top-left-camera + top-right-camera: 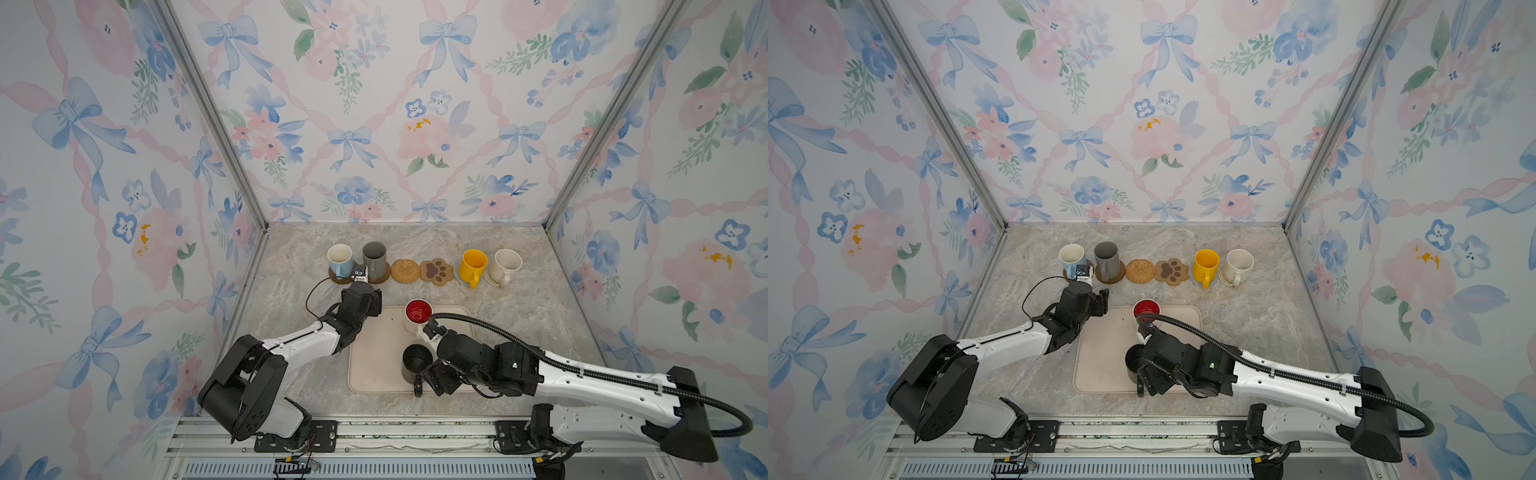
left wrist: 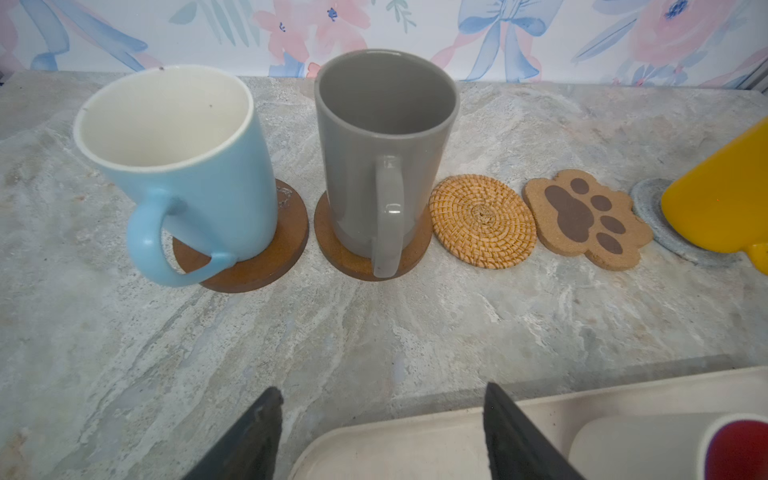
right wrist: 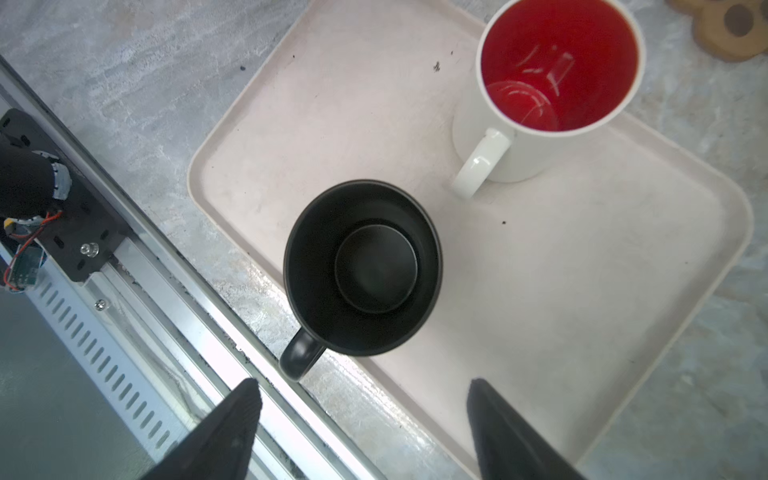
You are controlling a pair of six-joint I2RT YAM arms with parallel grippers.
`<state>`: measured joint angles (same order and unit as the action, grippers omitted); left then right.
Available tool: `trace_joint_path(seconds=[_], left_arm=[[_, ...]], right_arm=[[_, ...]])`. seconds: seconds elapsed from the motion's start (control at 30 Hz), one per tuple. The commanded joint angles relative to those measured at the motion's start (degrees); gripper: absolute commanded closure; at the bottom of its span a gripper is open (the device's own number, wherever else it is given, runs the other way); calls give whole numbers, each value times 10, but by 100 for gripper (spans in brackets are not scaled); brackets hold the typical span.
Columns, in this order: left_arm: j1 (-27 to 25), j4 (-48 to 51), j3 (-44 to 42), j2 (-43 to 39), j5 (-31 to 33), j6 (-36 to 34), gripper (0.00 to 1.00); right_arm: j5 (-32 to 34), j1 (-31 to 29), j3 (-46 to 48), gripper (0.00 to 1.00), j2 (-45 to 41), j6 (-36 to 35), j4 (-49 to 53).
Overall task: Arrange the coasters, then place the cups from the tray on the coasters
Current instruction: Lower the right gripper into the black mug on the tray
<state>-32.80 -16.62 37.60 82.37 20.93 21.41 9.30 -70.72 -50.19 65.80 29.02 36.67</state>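
Right gripper (image 3: 363, 386), wide and empty, hovers over the black mug (image 3: 361, 270); next, lower and close. Left gripper (image 2: 382, 392) also wide.

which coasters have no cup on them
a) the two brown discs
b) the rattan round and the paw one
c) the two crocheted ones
b: the rattan round and the paw coaster lie bare, while the red-inside cup and black cup stand on the tray.
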Motion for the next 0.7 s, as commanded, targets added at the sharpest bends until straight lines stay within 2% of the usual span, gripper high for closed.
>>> trace_joint_path(seconds=[0.0, 0.47, 0.67], left_arm=[[5, -5, -10, -11, -1, -8, 27], [15, -10, -25, -27, -6, -1, 24], [19, -10, -28, -30, -7, 1, 21]], right_arm=[[-34, -9, 15, 20, 10, 37, -15], [-74, -9, 23, 23, 78, 64, -66], [-68, 1, 18, 28, 114, 110, -56]])
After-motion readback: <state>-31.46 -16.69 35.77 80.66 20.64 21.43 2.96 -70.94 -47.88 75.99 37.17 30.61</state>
